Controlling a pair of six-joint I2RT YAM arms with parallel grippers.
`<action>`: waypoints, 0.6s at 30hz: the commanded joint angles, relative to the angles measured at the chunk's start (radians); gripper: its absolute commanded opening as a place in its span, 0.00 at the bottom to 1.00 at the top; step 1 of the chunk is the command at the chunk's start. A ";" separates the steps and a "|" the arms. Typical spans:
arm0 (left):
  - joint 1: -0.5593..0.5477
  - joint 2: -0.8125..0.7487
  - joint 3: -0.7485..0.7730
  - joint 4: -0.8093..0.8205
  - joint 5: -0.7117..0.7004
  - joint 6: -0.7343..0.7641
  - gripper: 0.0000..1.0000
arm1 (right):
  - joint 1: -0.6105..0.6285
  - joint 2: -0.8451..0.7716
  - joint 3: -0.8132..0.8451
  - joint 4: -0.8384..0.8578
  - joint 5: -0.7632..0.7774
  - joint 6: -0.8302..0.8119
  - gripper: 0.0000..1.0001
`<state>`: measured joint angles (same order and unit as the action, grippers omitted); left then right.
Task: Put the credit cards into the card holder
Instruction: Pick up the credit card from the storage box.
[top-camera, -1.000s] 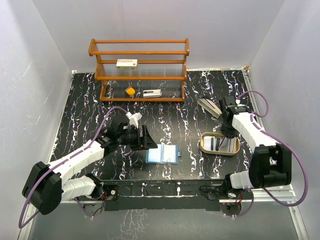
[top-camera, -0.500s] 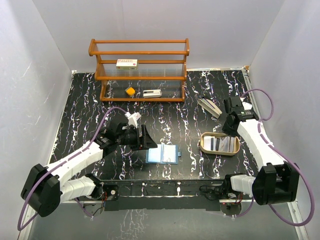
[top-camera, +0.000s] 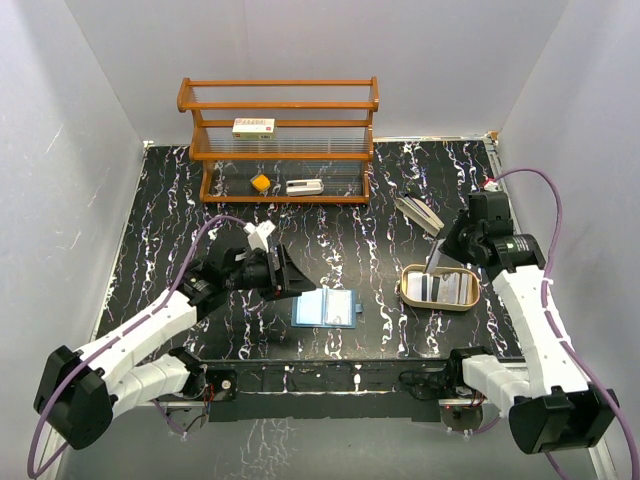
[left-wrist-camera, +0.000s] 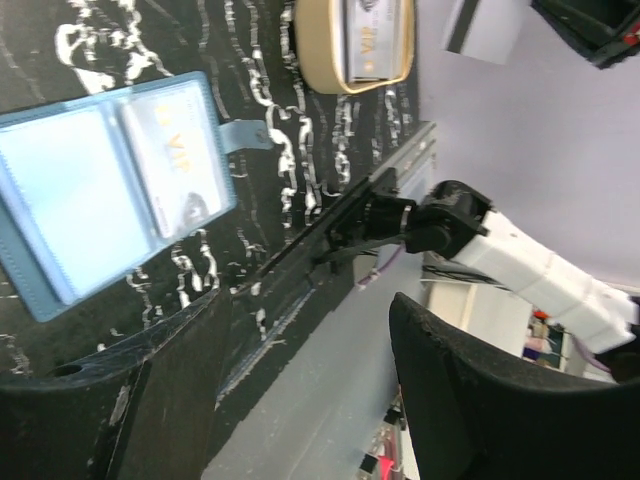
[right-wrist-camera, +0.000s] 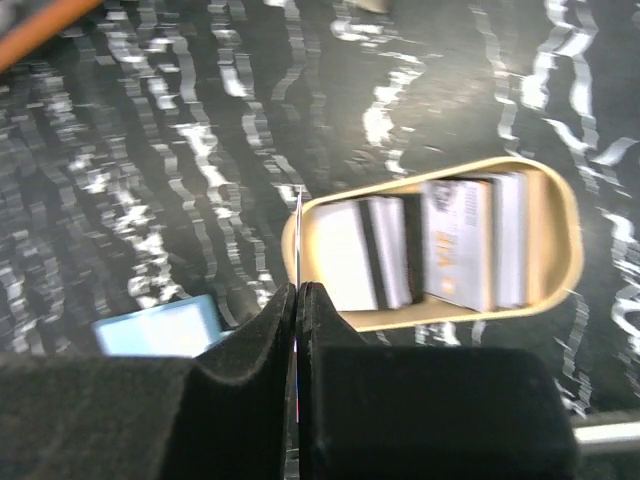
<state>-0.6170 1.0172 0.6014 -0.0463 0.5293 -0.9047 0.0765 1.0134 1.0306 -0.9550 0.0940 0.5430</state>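
Closest to me, near the front edge of the black, white-veined table (top-camera: 170, 200), the blue card holder (top-camera: 328, 308) lies spread open and flat, its clasp tab pointing toward the tray, and one pale card (left-wrist-camera: 170, 165) is tucked in its right-hand pocket. Just to its left the left pincer (top-camera: 298, 278) hovers with its jaws apart, gripping nothing. Off to the right sits the tan oval tray (top-camera: 403, 287), with the other credit cards (right-wrist-camera: 460, 245) lying in it side by side, some pale, some dark. Above the tray's far left end the right pincer (top-camera: 443, 250) is clamped tight on a single light card (left-wrist-camera: 485, 28), held on edge clear of the tray. A little beyond lies a grey folded thing (top-camera: 420, 215) I can't make out. Against the back wall stands a wooden rack (top-camera: 278, 140), a white box with red marks (top-camera: 254, 127) on its middle shelf.
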 joint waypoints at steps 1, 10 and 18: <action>0.004 -0.071 -0.008 0.125 0.110 -0.132 0.63 | -0.003 -0.062 -0.053 0.172 -0.289 0.025 0.00; 0.003 -0.106 -0.018 0.267 0.125 -0.222 0.64 | 0.069 -0.175 -0.256 0.538 -0.642 0.263 0.00; 0.003 -0.027 -0.054 0.468 0.171 -0.294 0.59 | 0.280 -0.174 -0.362 0.894 -0.737 0.465 0.00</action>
<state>-0.6170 0.9649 0.5732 0.2665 0.6411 -1.1233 0.2672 0.8444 0.7044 -0.3763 -0.5385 0.8661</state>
